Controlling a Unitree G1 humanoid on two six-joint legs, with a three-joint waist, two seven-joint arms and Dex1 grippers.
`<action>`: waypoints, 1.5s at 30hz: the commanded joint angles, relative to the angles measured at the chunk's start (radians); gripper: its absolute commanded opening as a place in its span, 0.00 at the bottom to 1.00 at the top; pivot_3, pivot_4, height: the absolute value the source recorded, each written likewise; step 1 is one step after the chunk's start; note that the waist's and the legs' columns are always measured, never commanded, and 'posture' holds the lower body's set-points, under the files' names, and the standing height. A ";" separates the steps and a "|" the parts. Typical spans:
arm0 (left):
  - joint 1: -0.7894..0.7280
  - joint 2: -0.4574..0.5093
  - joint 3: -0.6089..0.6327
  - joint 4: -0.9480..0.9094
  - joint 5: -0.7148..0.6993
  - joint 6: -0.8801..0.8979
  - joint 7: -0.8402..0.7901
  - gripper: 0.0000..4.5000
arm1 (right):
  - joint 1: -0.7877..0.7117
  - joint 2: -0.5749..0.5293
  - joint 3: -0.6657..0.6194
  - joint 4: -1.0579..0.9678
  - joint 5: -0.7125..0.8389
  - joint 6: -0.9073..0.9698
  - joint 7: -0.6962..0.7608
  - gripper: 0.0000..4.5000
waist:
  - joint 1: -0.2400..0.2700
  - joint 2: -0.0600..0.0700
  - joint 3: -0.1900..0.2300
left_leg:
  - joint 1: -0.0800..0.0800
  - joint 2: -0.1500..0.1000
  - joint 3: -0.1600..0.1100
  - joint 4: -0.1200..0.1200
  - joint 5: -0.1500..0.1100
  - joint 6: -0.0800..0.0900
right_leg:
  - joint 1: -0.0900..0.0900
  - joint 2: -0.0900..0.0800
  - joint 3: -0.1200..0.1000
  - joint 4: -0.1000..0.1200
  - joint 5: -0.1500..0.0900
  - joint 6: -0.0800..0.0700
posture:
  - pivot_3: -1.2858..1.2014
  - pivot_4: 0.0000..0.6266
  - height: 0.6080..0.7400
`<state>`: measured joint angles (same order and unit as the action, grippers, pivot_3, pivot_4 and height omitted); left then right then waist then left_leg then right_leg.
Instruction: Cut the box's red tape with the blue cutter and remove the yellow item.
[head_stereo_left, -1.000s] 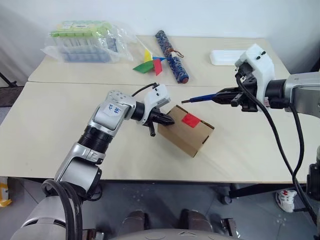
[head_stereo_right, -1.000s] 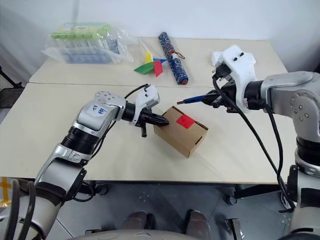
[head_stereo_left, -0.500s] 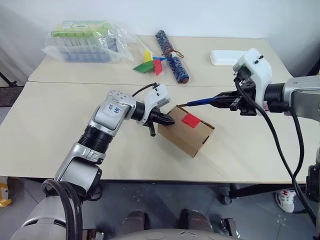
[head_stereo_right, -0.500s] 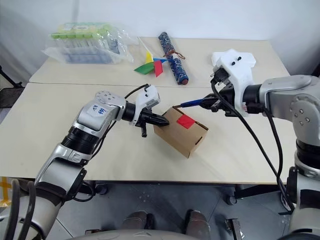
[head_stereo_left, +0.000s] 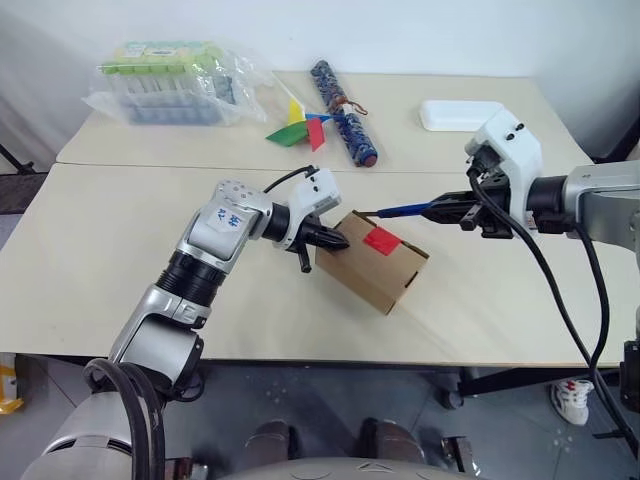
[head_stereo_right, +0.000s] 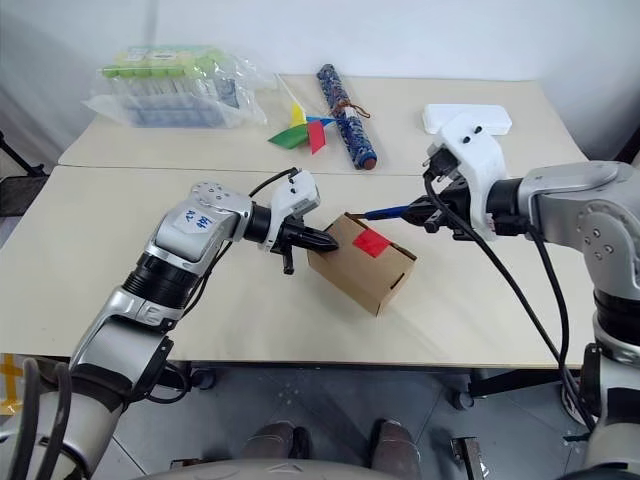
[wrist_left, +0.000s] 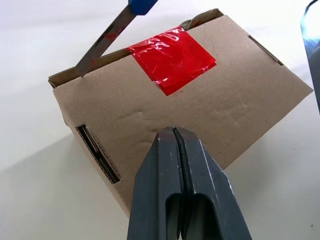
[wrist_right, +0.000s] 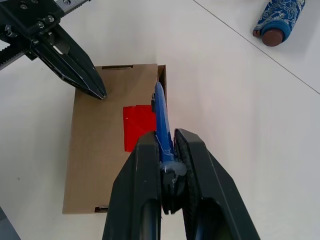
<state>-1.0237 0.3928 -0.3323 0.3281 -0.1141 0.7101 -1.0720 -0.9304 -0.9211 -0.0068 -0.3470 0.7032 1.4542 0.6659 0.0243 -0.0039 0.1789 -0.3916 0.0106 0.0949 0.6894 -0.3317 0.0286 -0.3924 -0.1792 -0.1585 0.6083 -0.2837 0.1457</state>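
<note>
Both claws are at the box (head_stereo_left: 372, 262), one on each side. Left gripper (head_stereo_left: 338, 241) is clenched with nothing between its fingers, the tips pressed against the box's top face near its left end, as the left wrist view shows with the two black fingers (wrist_left: 186, 185) flat together. Right gripper (head_stereo_left: 448, 209) is grasping the blue cutter (head_stereo_left: 402, 210) by its rear end, the slim stick pointing left toward the box; in the left wrist view its metal blade (wrist_left: 102, 44) meets the far edge of the box's top, at the seam just beside the red tape (wrist_left: 172, 59).

That brown cardboard carton sits tilted on the near table (head_stereo_left: 90, 260), roughly in the middle, with the red tape stuck across the far edge of its top face. A slot cut shows on the carton's side panel in the left wrist view.

On the far table (head_stereo_left: 400, 140) lie a clear plastic bag of green-capped items (head_stereo_left: 170, 82) at the left, a paper pinwheel (head_stereo_left: 300, 128) and a blue patterned roll (head_stereo_left: 343, 112) in the middle, and a white tray (head_stereo_left: 455, 113) at the right.
</note>
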 joint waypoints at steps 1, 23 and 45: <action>0.021 0.000 -0.031 0.009 0.020 0.017 0.001 0.00 | -0.002 -0.032 -0.006 -0.016 -0.004 0.013 0.002 0.03 | 0.000 0.000 0.000 | 0.000 0.000 0.000 0.000 0.000 0.000 | 0.000 0.000 0.000 0.000 0.000 0.000 | 0.52 0.24 1.00; 0.021 -0.010 -0.049 0.022 0.030 0.005 -0.001 0.00 | -0.039 -0.096 0.049 -0.009 0.001 0.012 0.058 0.03 | 0.000 0.000 0.000 | 0.000 0.000 -0.001 0.000 0.000 0.000 | 0.000 0.000 0.000 -0.001 0.000 0.000 | 0.52 0.24 1.00; 0.055 -0.017 -0.090 -0.057 0.033 0.087 0.026 0.00 | -0.169 -0.088 0.152 0.040 0.021 0.128 0.108 0.03 | 0.001 0.000 0.000 | -0.001 0.000 -0.001 0.000 0.000 0.000 | 0.000 0.000 0.000 -0.001 0.000 0.000 | 0.52 0.24 1.00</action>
<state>-1.0099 0.3916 -0.3474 0.2626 -0.1093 0.7613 -1.0433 -1.0782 -0.9864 0.1310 -0.3023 0.7084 1.5625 0.7457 0.0256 -0.0039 0.1788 -0.3924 0.0104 0.0937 0.6896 -0.3318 0.0288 -0.3923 -0.1796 -0.1589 0.6076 -0.2837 0.1456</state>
